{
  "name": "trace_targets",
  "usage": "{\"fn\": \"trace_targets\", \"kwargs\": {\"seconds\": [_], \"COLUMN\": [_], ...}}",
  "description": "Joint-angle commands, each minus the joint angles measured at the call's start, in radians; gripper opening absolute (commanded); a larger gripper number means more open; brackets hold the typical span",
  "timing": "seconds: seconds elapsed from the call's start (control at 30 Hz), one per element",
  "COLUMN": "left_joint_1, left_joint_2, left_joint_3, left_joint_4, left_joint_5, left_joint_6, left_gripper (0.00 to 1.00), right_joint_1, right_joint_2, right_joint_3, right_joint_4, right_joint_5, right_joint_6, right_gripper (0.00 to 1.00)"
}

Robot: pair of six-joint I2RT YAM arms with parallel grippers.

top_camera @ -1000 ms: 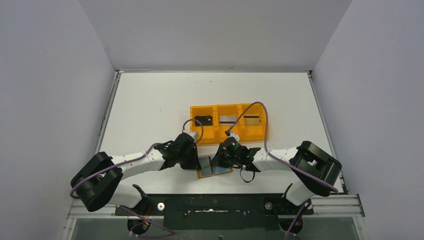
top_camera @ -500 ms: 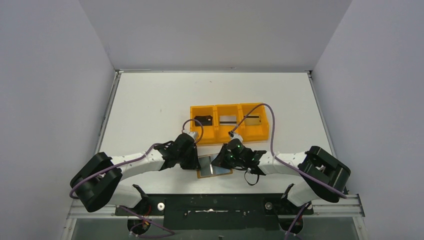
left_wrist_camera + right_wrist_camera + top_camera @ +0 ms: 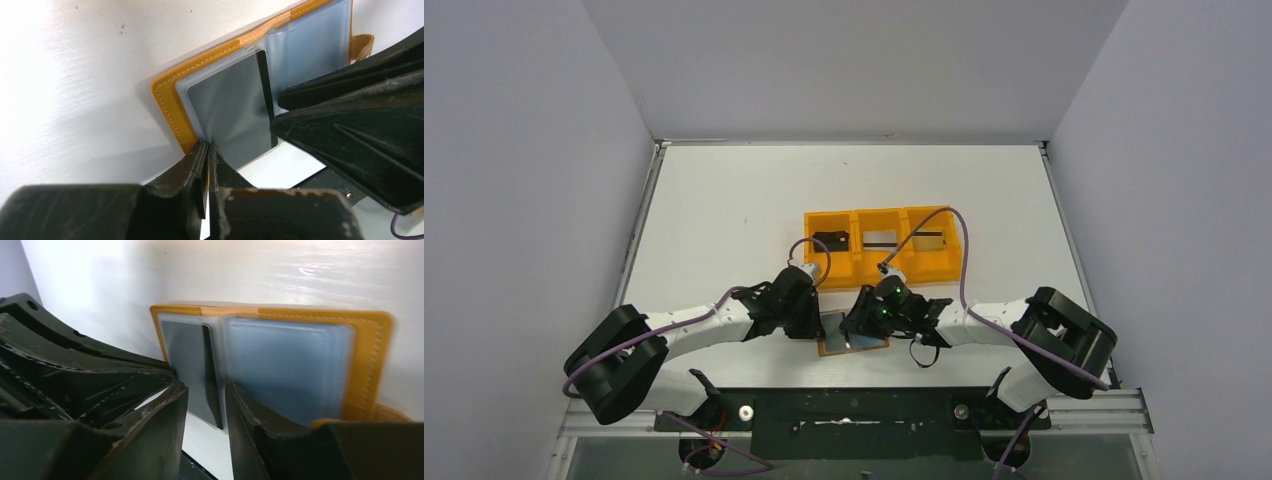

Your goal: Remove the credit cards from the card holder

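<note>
Clenching the card holder's (image 3: 167, 107) near pocket edge, the left claw (image 3: 207, 150) is anchoring it while the right claw (image 3: 205, 395), released, is lining up on the dark credit card (image 3: 187, 360), probably to pull it free.

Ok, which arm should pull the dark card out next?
Right. The right gripper is open astride the edge of the dark card; the left gripper is shut on the holder, pinning it.

The card holder (image 3: 854, 336) lies open at lower centre, just below the tray (image 3: 824, 214), with a card (image 3: 230, 110) in its left pocket.
</note>
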Motion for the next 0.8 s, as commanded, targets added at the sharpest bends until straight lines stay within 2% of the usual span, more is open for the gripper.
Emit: {"fn": "trace_targets", "kwargs": {"seconds": [0.0, 0.13, 0.23, 0.43, 0.5, 0.67, 0.77], "left_joint_1": [0.0, 0.0, 0.0, 0.0, 0.0, 0.0, 0.0], "left_joint_2": [0.02, 0.028, 0.03, 0.022, 0.015, -0.01, -0.018], "left_joint_3": [-0.007, -0.011, -0.011, -0.015, -0.017, -0.012, -0.011], "left_joint_4": [-0.074, -0.061, -0.059, -0.059, -0.061, -0.083, -0.082], "left_joint_5": [-0.059, -0.053, -0.054, -0.058, -0.059, -0.077, -0.083], "left_joint_6": [0.045, 0.042, 0.041, 0.037, 0.036, 0.029, 0.029], "left_gripper": [0.03, 0.03, 0.03, 0.03, 0.05, 0.22, 0.24], "right_joint_1": [0.011, 0.027, 0.029, 0.02, 0.019, 0.017, 0.011], "right_joint_2": [0.061, 0.099, 0.092, 0.048, 0.037, -0.003, -0.026], "right_joint_3": [0.059, 0.108, 0.11, 0.066, 0.063, 0.053, 0.036], "right_joint_4": [0.014, -0.014, -0.012, 0.092, 0.098, 0.092, 0.09], "right_joint_5": [-0.04, -0.046, -0.039, -0.074, -0.076, -0.058, -0.047], "right_joint_6": [-0.031, -0.053, -0.052, -0.022, -0.02, -0.019, -0.011], "right_gripper": [0.38, 0.36, 0.29, 0.01, 0.0, 0.0, 0.0]}}
